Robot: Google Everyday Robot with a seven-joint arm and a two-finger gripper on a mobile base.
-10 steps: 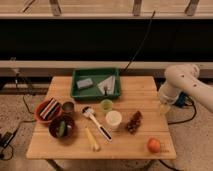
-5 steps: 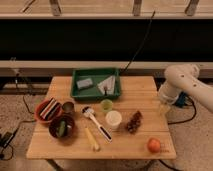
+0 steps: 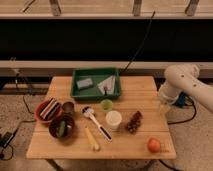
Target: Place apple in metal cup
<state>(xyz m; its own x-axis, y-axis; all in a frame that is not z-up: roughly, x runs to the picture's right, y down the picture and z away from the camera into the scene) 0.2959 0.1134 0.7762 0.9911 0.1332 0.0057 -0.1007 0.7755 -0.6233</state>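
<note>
Apple [image 3: 154, 145] near the table's [image 3: 142, 95] front right corner, metal cup [image 3: 68, 107] well apart at the left, just beside the red bowl [image 3: 38, 110], gripper [image 3: 162, 107] at the table's right edge, beyond the grapes [image 3: 134, 122] — spread or closed, cannot tell.

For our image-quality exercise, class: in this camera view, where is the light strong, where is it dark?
Camera view: warm light on the pale wooden table; a black band runs behind it; the small orange-red apple glows near the front right corner; the short grey metal cup is dark inside; the whitish claw hangs at the table's right edge.
</note>
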